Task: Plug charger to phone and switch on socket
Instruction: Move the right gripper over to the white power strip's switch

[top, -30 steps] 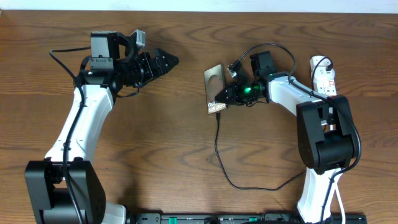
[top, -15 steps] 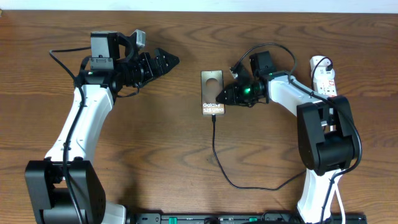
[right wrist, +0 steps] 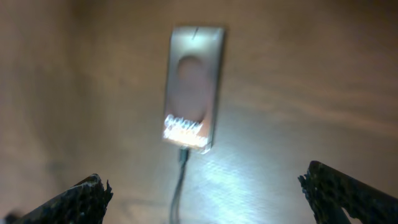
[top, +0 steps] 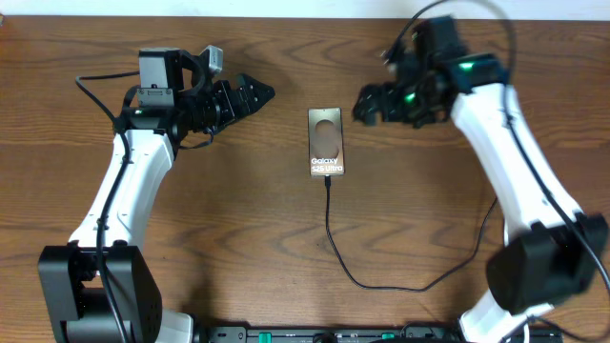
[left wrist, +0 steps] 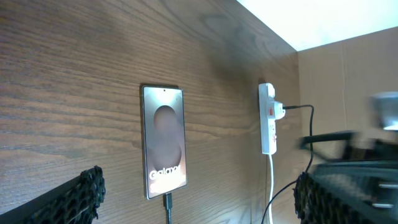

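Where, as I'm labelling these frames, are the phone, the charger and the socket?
phone (top: 325,141), overhead view, middle of its bronze face.
charger (left wrist: 167,205), left wrist view, black plug tip at the phone's lower edge.
socket (left wrist: 267,132), left wrist view, lower half of the white strip.

Right wrist view: the whole frame is motion-blurred. We cannot read the lettering on the phone (right wrist: 193,93) there. The join of the charger (right wrist: 179,174) to it is smeared, so we cannot judge how it seats. The right fingers (right wrist: 68,202) are cut off at the bottom corners.

Left wrist view: the left fingers (left wrist: 68,199) are cropped the same way. The charger and the white cord (left wrist: 272,186) run off the bottom edge. Switch positions on the socket (left wrist: 267,118) are too small for us to tell. A dark shape (left wrist: 348,155) at right is too blurred to identify.

Overhead: the right arm (top: 515,152) hides the socket, and the arm's top is cropped by the upper edge.
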`<state>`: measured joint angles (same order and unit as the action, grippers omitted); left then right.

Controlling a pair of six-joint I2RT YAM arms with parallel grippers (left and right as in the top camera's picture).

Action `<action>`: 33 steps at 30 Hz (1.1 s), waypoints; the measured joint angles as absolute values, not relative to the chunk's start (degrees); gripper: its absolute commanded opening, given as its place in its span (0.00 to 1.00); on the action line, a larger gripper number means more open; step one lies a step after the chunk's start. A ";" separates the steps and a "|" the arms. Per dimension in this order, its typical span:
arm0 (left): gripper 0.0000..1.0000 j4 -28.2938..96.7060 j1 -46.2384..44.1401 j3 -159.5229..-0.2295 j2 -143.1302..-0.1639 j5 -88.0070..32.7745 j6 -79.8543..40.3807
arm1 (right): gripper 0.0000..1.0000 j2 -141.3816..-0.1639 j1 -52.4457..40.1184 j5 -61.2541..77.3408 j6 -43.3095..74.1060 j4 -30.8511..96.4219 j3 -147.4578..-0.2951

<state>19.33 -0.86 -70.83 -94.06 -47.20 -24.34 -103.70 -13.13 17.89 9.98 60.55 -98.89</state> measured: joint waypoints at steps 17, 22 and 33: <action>0.98 19.33 -0.86 -70.83 -94.06 -47.20 -24.34 | 0.99 -102.24 8.36 -12.73 9.56 63.81 -100.75; 0.98 19.33 -0.86 -70.83 -94.06 -47.20 -24.34 | 0.99 -104.81 16.38 -13.39 9.56 63.88 -100.73; 0.98 19.35 -0.86 -70.83 -94.06 -47.20 -24.34 | 0.99 -118.91 26.50 -8.64 9.56 59.77 -100.66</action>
<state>19.35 -0.86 -70.83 -94.06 -47.20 -24.34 -118.91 26.50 -8.64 9.56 59.77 -100.66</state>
